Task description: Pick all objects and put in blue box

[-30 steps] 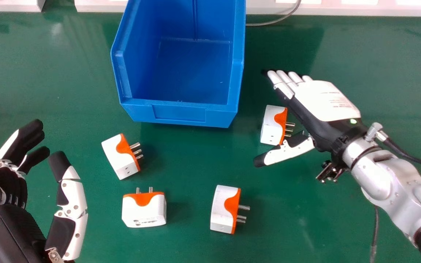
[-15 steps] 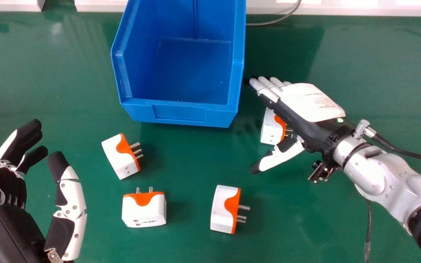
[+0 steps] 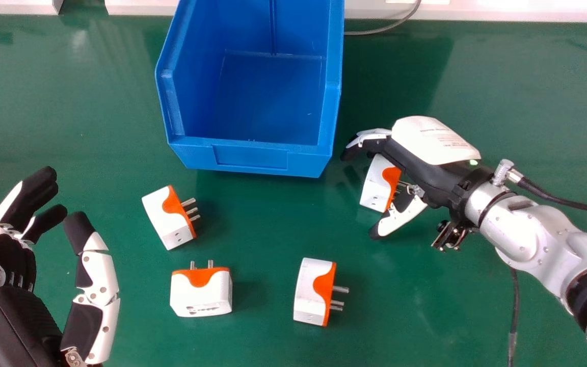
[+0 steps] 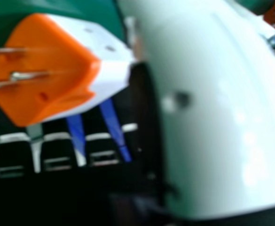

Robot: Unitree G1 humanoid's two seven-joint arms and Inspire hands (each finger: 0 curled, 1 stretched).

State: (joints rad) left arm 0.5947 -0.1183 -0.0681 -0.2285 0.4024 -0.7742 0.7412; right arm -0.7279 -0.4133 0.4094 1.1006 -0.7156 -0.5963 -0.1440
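Observation:
My right hand (image 3: 428, 145) is over the white-and-orange plug adapter (image 3: 375, 183) right of the blue box (image 3: 252, 156), its fingers curled round the far side and its thumb by the near side. In the right hand view, the adapter's orange pin face (image 4: 48, 77) shows between the fingers and thumb of the right hand (image 4: 212, 113). Three more adapters lie on the table: one left of centre (image 3: 167, 219), one nearer the front (image 3: 201, 295) and one at front centre (image 3: 310, 293). My left hand (image 3: 97, 278) stays open at the lower left, holding nothing.
The green table (image 3: 69, 127) carries everything. A grey cable (image 3: 385, 28) runs behind the box near the pale back edge (image 3: 502, 11). A black cable (image 3: 558, 198) trails from the right wrist.
My right hand has moved down, and its fingers have curled round the adapter. That adapter has shifted slightly nearer and tilted. The left hand has barely moved.

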